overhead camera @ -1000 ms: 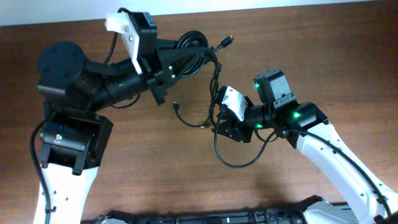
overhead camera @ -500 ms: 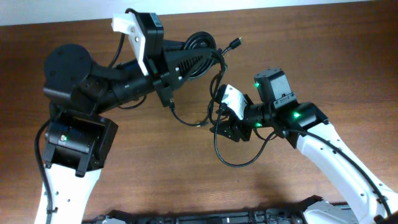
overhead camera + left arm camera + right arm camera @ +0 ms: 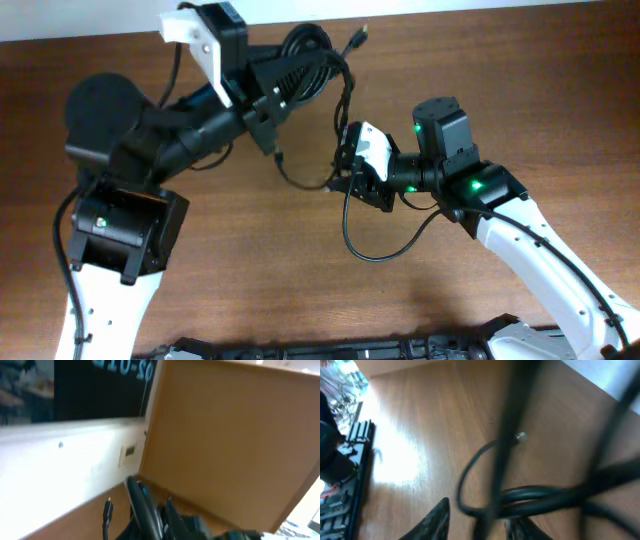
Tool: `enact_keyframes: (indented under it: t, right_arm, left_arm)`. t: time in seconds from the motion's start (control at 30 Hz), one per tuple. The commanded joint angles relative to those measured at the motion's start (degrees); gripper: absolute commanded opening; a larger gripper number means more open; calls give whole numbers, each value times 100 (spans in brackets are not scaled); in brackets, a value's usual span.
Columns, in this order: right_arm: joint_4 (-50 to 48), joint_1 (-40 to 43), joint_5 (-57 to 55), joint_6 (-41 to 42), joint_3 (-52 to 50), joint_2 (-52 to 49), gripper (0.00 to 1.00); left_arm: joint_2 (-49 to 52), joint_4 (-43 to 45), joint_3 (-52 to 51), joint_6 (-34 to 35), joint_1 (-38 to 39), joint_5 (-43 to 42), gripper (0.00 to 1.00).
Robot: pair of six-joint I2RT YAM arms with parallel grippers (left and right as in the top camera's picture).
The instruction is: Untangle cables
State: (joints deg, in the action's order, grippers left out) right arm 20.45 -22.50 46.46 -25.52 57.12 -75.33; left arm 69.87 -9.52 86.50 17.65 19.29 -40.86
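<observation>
Black rubber-sheathed cable, wound into a tight coil at the far edge of the brown wood-grain desk. Clenched around that coil: left tool, bundle apparently lifted clear of the wood. Just below and right of the coil, right tool closing on a single strand running down from it, borne out in the right wrist view by cord crossing between the fingers. Farther below the coil, a slack loop of the right arm's own cable hanging in the air. At the coil's upper right, a small plug sticking out. Probably light, limp and slightly grippy, with stubborn kinks; little risk of damage except at the plugs. Best taken on the round sheath near a crossing, never by a connector. Smooth matte cord, thin and round throughout.
</observation>
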Motion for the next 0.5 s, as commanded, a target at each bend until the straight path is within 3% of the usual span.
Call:
enact_keyframes:
  t: [0.0, 0.03, 0.07, 0.27, 0.47]
  right_arm:
    - [-13, -24, 87, 52, 11, -11, 20]
    - [-11, -24, 92, 118, 11, 2, 8]
    - [-11, -26, 90, 201, 11, 24, 4]
    - [24, -24, 87, 201, 11, 190, 4]
    - [-372, -26, 92, 201, 11, 627, 4]
  left_arm:
    - [-44, -133, 120, -146, 4, 173, 0]
    - [-44, -157, 120, -146, 4, 212, 0]
    - [-44, -173, 118, -146, 4, 291, 0]
    - [-44, -181, 118, -151, 4, 321, 0]
    - [-44, -994, 118, -581, 4, 391, 0]
